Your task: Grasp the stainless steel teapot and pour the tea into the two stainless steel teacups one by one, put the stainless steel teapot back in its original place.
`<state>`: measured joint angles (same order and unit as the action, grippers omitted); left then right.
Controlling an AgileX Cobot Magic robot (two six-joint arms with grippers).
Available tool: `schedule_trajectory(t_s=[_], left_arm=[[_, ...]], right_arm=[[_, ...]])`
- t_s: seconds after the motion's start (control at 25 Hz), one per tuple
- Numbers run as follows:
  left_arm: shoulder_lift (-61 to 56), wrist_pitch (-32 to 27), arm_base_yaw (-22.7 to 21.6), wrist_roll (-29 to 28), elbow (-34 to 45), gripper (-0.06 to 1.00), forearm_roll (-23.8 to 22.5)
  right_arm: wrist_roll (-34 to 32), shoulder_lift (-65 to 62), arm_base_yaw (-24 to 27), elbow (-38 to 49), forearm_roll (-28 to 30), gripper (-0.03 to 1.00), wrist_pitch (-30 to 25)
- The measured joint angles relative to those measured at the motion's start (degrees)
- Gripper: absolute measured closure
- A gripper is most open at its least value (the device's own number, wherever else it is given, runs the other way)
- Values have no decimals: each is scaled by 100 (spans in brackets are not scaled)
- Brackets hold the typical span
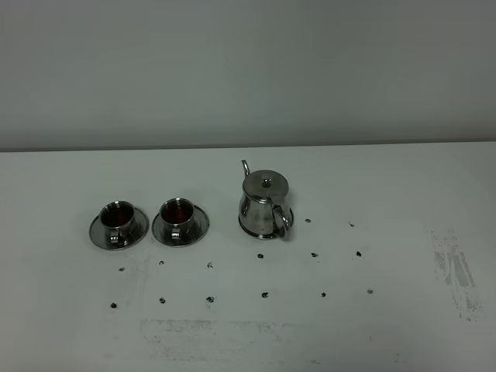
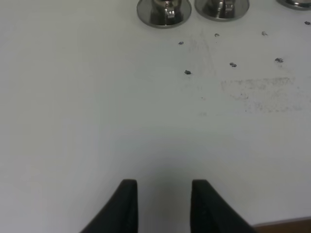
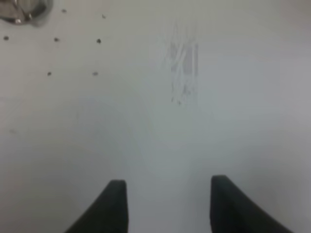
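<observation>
The stainless steel teapot (image 1: 265,203) stands upright on its round base in the original place (image 1: 249,229), mid-table, with its spout pointing away and its handle toward the front. To its left the two stainless steel teacups (image 1: 118,218) (image 1: 177,213) sit on their saucers, both showing dark reddish liquid inside. In the left wrist view these teacups (image 2: 164,10) (image 2: 222,7) lie far ahead of my left gripper (image 2: 164,183), whose fingers stand slightly apart over bare table. My right gripper (image 3: 168,183) is open wider and holds nothing, with the teapot's base edge (image 3: 24,9) far off. Neither gripper appears in the exterior high view.
The white table (image 1: 387,325) carries small dark specks (image 1: 264,295) in rows in front of the tea set, a scuffed patch (image 1: 457,271) at the right and a faint smudged area (image 1: 201,333) near the front. A plain wall rises behind.
</observation>
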<state>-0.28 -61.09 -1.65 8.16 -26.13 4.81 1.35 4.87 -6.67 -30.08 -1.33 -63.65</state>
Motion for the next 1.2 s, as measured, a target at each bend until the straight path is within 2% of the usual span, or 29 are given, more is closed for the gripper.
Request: schedule_trajectory(t_s=[0.2, 0.6, 1.2], left_arm=[[0, 0, 0, 0, 0, 66, 0], [0, 0, 0, 0, 0, 66, 0], [0, 0, 0, 0, 0, 66, 0]], right_arm=[[0, -497, 0, 0, 0, 59, 7], [0, -522, 0, 6, -7, 62, 2], [0, -522, 0, 6, -9, 74, 6]])
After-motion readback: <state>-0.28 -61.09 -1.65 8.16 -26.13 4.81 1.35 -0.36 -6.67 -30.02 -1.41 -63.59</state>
